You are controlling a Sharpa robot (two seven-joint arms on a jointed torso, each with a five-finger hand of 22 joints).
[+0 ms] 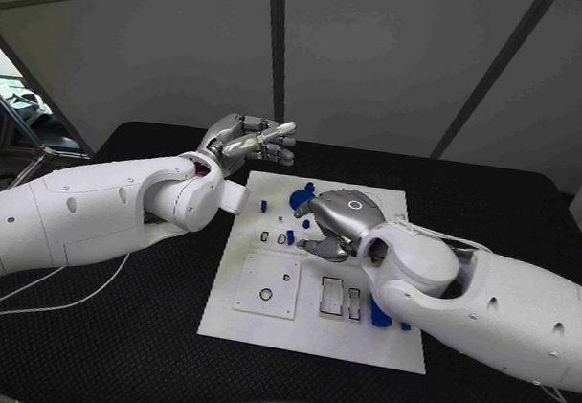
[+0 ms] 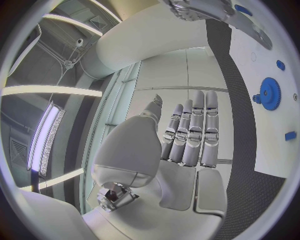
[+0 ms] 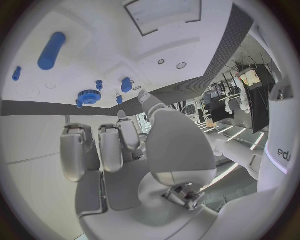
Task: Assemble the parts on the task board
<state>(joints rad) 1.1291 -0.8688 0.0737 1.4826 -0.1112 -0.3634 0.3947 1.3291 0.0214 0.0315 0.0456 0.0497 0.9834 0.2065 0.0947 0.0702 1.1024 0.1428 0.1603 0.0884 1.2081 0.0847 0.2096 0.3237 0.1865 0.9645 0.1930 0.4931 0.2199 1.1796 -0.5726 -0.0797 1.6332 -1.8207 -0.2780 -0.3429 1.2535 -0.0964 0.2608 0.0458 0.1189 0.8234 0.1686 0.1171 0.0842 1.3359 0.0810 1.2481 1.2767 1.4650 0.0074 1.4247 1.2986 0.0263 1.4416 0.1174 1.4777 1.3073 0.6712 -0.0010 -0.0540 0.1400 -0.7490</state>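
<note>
Board [image 1: 311, 311] white, small blue parts [image 1: 301, 199] | left hand [image 1: 249, 140] empty, spread | right hand [image 1: 335, 223] curled, contents unclear

My board [image 1: 309, 328] is white. The little parts [image 1: 303, 197] on it are blue. My hands [image 1: 249, 140] are silver, my arms [image 1: 82, 215] white. The table [image 1: 98, 337] is black.

Left robot hand [image 1: 249, 140] raised, fingers extended, empty; right robot hand [image 1: 338, 220] low, fingers curled, empty.
</note>
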